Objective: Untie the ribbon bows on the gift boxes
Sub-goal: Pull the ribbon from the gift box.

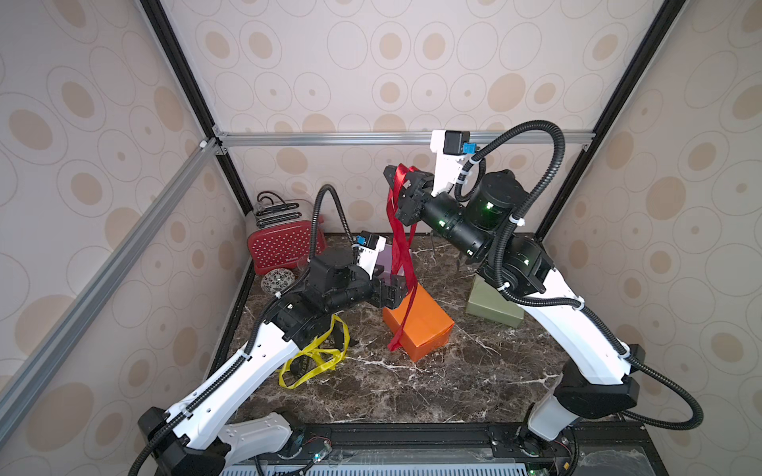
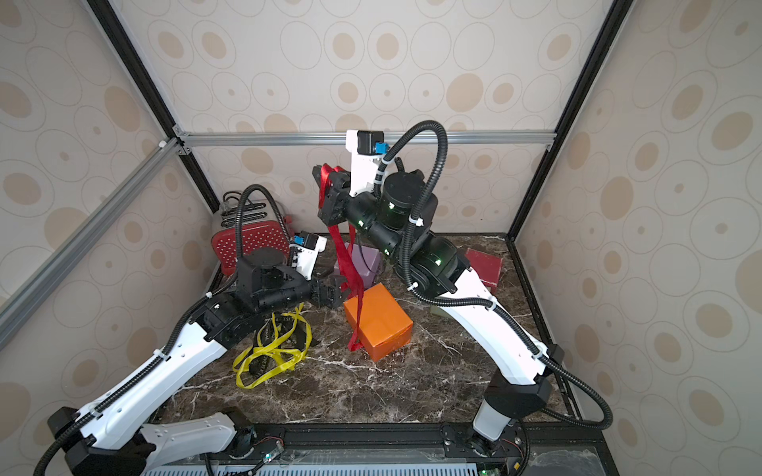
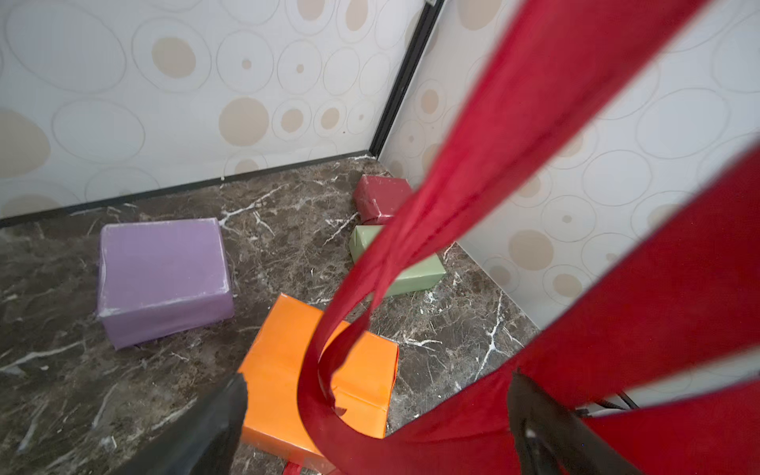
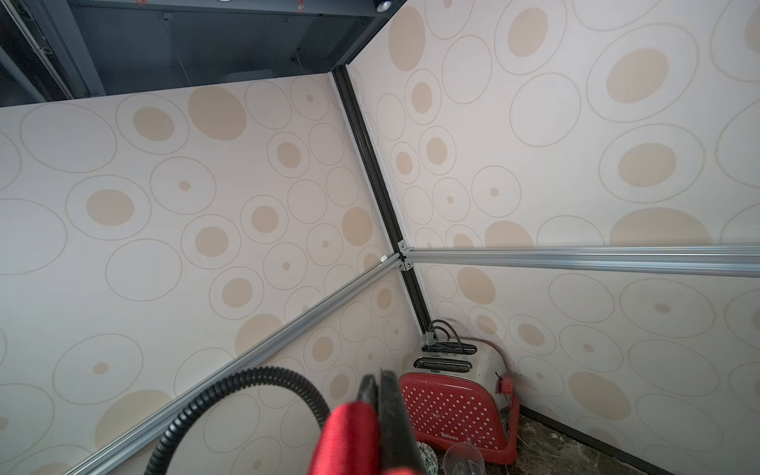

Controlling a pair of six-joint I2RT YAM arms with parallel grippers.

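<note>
1. Two claws, two states: the right claw [image 1: 391,177] is clamped on the red satin ribbon [image 1: 399,243], raised high, and the left claw [image 1: 389,294] stands spread wide beside the orange paper-wrapped box [image 1: 424,325].
2. That ribbon hangs across the box onto the marble desk [image 1: 412,383]; if it runs beneath, lifting may tip the box.
3. One strand lies against a left finger [image 3: 547,427] and could snag.

You had the big box [image 1: 418,325] mid-worktop [image 1: 412,391], ribbon [image 1: 402,247] draped down over it, toaster [image 1: 280,247] back-left, loose ribbons [image 1: 313,362] left of box.
</note>
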